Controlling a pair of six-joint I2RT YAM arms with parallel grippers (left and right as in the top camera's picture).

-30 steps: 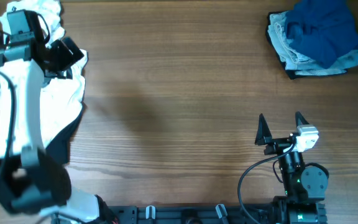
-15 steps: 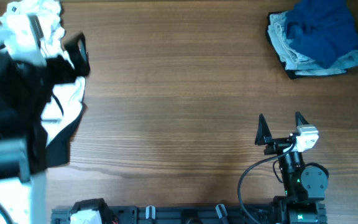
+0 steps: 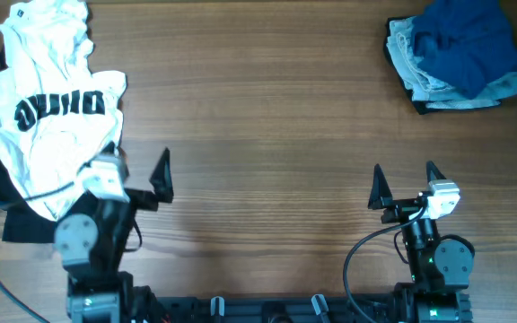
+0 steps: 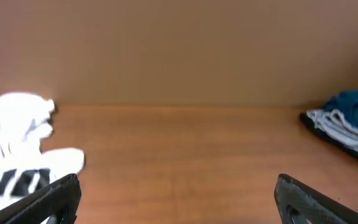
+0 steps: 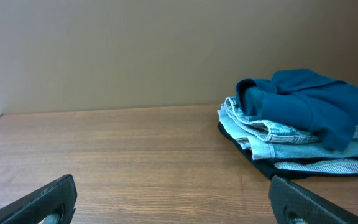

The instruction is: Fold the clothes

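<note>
The dark teal-blue shirt (image 3: pixel 470 43) lies crumpled on top of a pile at the far right corner of the table. It also shows in the right wrist view (image 5: pixel 319 99) and, small, in the left wrist view (image 4: pixel 357 104). My left gripper (image 3: pixel 139 175) is open and empty near the front left, beside the white T-shirt; its wrist view (image 4: pixel 178 190) shows bare wood between the jaws. My right gripper (image 3: pixel 405 179) is open and empty near the front right, well short of the pile, with bare wood between its jaws (image 5: pixel 173 186).
A white T-shirt with black lettering (image 3: pixel 56 117) lies spread at the far left over a black cloth (image 3: pixel 16 226). Under the teal shirt lies a light-blue denim garment (image 3: pixel 409 63) on a dark layer (image 5: pixel 272 167). A brown wall stands behind the table.
My left arm has drawn back from over the white T-shirt to the front left and is still moving, well above the table. The white T-shirt lies uncovered with its lettering showing. The right arm has not moved.
</note>
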